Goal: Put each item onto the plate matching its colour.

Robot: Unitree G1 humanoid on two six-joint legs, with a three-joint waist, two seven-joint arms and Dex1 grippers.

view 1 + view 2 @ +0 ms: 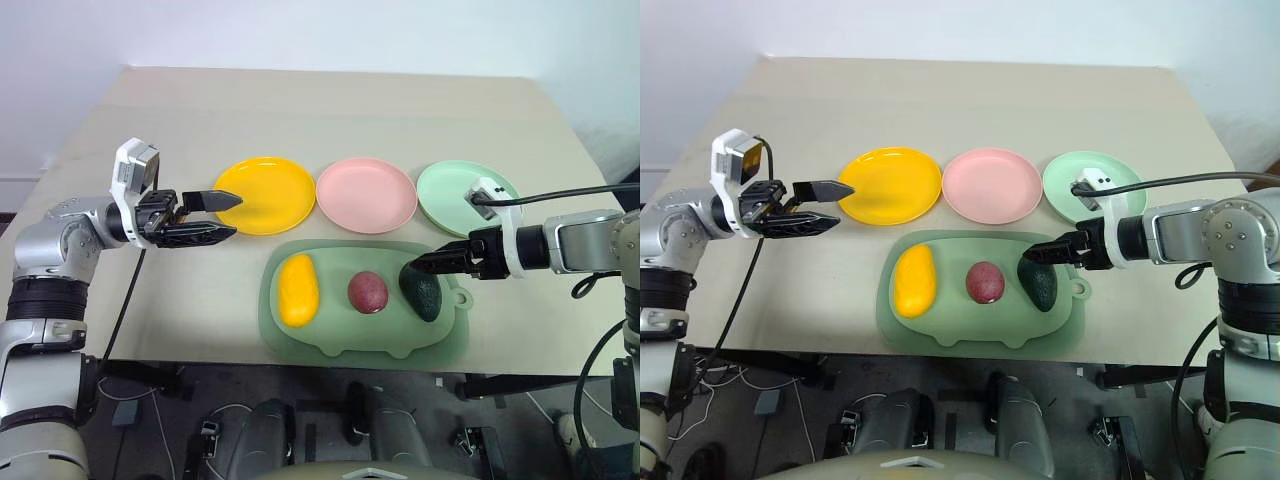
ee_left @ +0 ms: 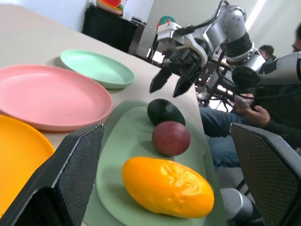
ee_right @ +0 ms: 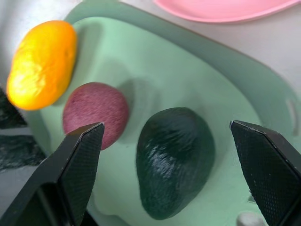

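3 smooth round plates sit far: yellow plate [image 1: 265, 194], pink plate [image 1: 366, 194], green plate [image 1: 455, 192]. Near, on pig board [image 1: 330, 335]: bumpy mango [image 1: 298, 289], round red fruit [image 1: 367, 292], shiny avocado [image 1: 422, 294]. R gripper [image 1: 418, 264] spread wide over avocado; L gripper [image 1: 222, 216] spread, empty.

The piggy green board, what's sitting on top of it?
Three fruits lie on the green board: a yellow mango, a red-purple fruit and an avocado. The right gripper hovers above the avocado, covering its top edge.
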